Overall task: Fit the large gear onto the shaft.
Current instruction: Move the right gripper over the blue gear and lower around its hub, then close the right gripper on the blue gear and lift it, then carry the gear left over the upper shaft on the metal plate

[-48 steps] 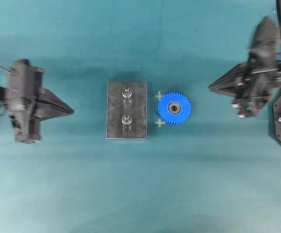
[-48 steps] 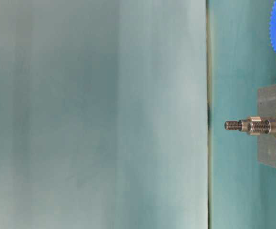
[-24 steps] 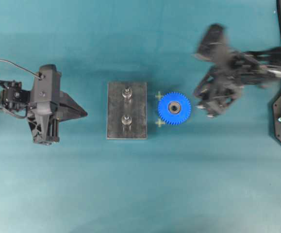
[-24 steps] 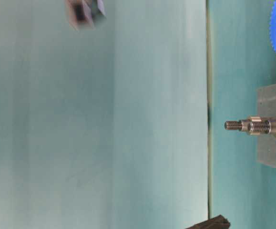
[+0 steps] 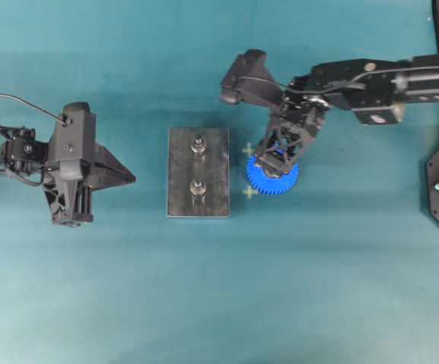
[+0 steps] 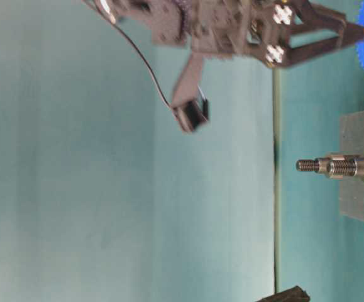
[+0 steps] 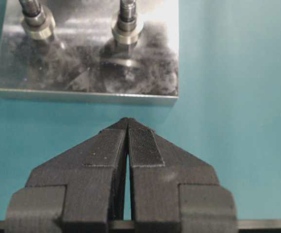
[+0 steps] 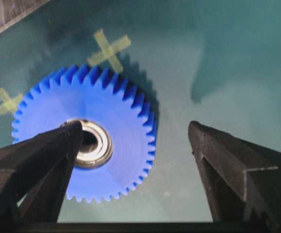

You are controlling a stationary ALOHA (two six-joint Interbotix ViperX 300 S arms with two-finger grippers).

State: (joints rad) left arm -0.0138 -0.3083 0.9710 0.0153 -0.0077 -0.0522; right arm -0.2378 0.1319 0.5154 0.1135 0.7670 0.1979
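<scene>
While the left fingers (image 7: 127, 145) rest pressed together, the right fingers (image 8: 77, 141) hang spread over the gear (image 8: 84, 133); next, centre and pinch it.

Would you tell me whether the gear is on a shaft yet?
Not yet: the gear lies flat on the cloth beside the plate; both shafts stand bare.

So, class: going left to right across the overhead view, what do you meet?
left gripper → grey plate with its two shafts → large gear, right gripper above it.
</scene>
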